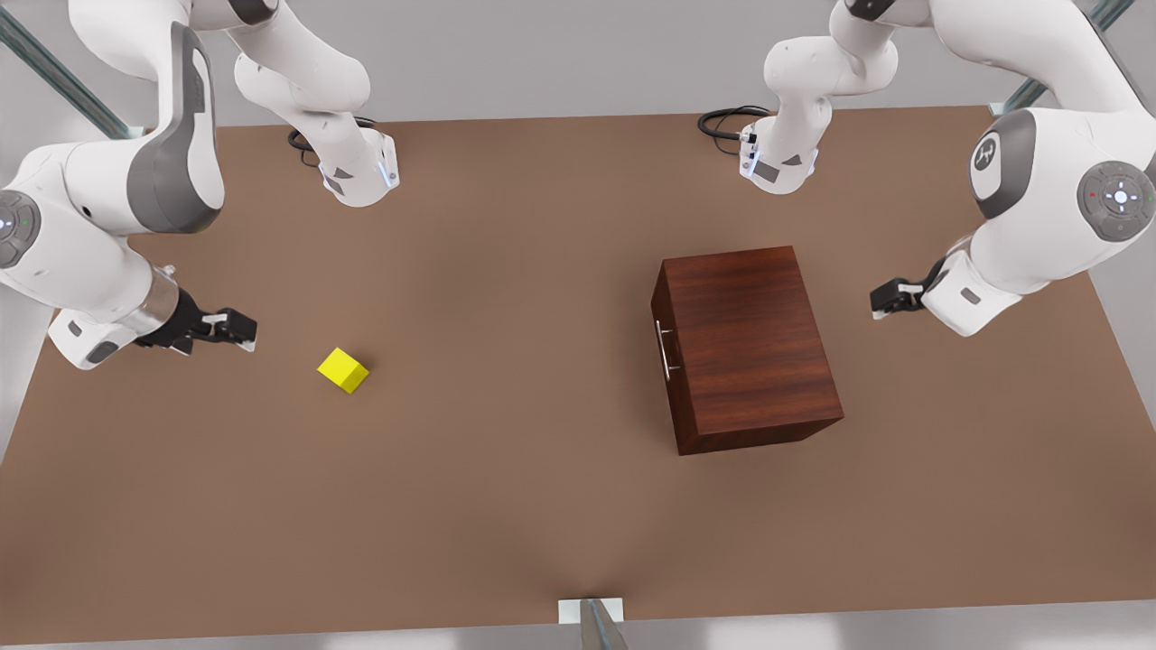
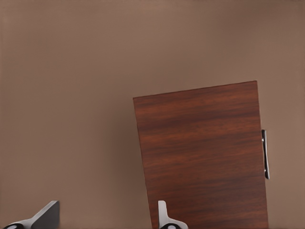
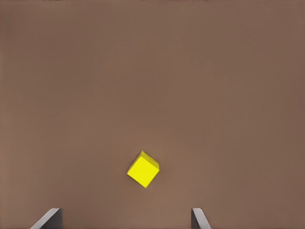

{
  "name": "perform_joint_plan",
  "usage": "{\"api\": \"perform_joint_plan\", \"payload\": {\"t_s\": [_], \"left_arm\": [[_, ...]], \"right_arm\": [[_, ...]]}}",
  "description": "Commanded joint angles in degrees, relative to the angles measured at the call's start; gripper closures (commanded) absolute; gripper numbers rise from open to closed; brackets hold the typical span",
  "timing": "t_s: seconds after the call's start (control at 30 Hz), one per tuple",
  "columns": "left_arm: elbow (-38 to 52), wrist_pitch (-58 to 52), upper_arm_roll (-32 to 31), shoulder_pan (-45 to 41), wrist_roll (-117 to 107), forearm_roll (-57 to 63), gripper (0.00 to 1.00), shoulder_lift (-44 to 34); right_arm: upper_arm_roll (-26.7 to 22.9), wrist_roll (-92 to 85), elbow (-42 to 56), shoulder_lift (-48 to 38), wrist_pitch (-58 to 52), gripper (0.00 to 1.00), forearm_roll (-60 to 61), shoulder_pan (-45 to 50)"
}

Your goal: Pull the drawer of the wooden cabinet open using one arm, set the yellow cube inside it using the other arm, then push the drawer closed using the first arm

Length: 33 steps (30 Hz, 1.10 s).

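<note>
- Wooden cabinet (image 1: 748,348): stands on the brown table (image 1: 506,506), toward the front view's right of table centre. Plain top face up, streaky grain visible.
- Drawer (image 1: 669,357): fully in, its front panel flush with the cabinet body. The panel is the cabinet side turned to 9 o'clock in the front view. Its thin silver bar handle (image 1: 665,349) lies along that panel, with nothing touching it.
- Yellow cube (image 1: 342,370): rests on the bare table, well apart from the cabinet, at about 9 o'clock from it in the front view. It sits turned, one corner toward the camera.
- Left gripper (image 1: 876,301): at the front view's right, near the cabinet's far side, at about 3 o'clock from it, not touching it. Fingers spread apart, nothing between them. In the left wrist view both fingertips (image 2: 167,217) show at the frame edge, with the cabinet top (image 2: 205,157) and the handle (image 2: 265,153) beyond.
- Right gripper (image 1: 242,330): at the front view's left, near the cube, at about 10 o'clock from it, with a gap between them. Fingers released and wide, holding nothing. In the right wrist view the cube (image 3: 143,169) lies on the table ahead of the two fingertips (image 3: 200,220), roughly midway across the span between them.
</note>
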Motion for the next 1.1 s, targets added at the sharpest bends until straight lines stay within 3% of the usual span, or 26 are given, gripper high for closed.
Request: {"api": "perform_joint_plan", "payload": {"t_s": [0.0, 0.07, 0.17, 0.23, 0.33, 0.47, 0.57, 0.63, 0.73, 1.07], "left_arm": [[0.0, 3.2, 0.0, -0.3, 4.1, 0.1, 0.00, 0.0], [0.1, 2.8, 0.0, -9.6, -5.4, 0.8, 0.00, 3.2], [0.3, 2.6, 0.1, -22.6, -31.7, 0.9, 0.00, 9.3], [0.7, 3.5, 0.1, -31.0, -49.6, 4.5, 0.00, 13.7], [1.6, 7.5, 0.1, -36.2, -62.7, 8.5, 0.00, 18.0], [1.6, 10.6, 0.1, -37.6, -66.5, 11.4, 0.02, 21.0], [1.6, 12.2, 0.1, -37.7, -66.9, 12.1, 0.23, 21.8], [1.6, 12.2, 0.1, -37.7, -66.7, 13.3, 0.30, 22.2], [1.6, 12.4, 0.1, -37.4, -66.0, 14.6, 0.32, 22.9], [1.7, 12.5, 0.8, -36.9, -59.6, 15.9, 0.36, 25.1]], "right_arm": [[0.1, 0.7, -0.1, -0.1, 2.1, 0.00, 0.0, 0.0], [0.2, -0.3, -0.3, -0.1, 1.8, 0.00, 0.1, 0.0], [5.4, -6.1, -6.4, -3.0, 2.1, 0.00, -1.5, -0.3], [5.8, -21.3, -8.3, -1.9, 3.3, 0.00, 2.1, -1.7], [5.8, -39.7, -13.8, -1.2, 8.6, 0.00, 5.1, -6.1], [6.0, -67.9, -28.5, -0.3, 26.3, 0.00, 7.2, -8.0], [9.1, -73.3, -31.3, 2.0, 30.7, 0.00, 2.5, -7.6], [9.3, -74.2, -31.0, 3.1, 30.9, 0.00, 2.1, -7.8], [9.0, -79.6, -27.2, 6.4, 30.0, 0.00, 2.1, -9.1], [9.0, -75.4, -31.3, 10.7, 30.4, 0.00, 2.4, -10.0]]}}
